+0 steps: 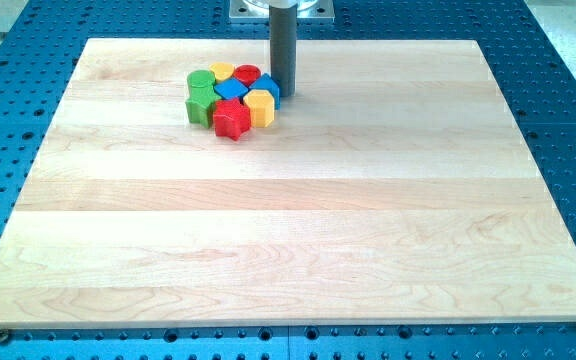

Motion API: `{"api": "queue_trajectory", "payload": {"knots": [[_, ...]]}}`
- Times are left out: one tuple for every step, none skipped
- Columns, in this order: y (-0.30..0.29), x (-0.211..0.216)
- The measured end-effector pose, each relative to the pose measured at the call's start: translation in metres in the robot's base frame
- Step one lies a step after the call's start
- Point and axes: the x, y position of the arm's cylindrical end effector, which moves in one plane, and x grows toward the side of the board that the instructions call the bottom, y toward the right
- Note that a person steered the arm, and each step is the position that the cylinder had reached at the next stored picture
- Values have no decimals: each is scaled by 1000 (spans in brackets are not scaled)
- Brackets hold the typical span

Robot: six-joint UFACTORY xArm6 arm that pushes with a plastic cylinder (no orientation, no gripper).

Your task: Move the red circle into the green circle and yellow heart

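The red circle [248, 74] sits in a tight cluster of blocks near the view's top, left of centre. The yellow heart [223, 71] touches it on its left, and the green circle [201, 81] lies further left beside the heart. My tip [284, 93] stands just to the right of the cluster, right of the red circle and against a blue block [267, 86]. The rod rises from the tip to the view's top edge.
The cluster also holds a blue block [230, 88] in its middle, a green block [200, 106] at lower left, a red star [232, 119] at the bottom and a yellow hexagon [260, 107] at lower right. The wooden board [288, 220] lies on a blue perforated table.
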Motion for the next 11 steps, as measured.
{"api": "queue_trajectory", "payload": {"knots": [[0, 0], [0, 0], [11, -2], [13, -6], [13, -7], [7, -1], [-9, -2], [-18, -14], [-37, -6], [-58, -6], [-72, -5]]}}
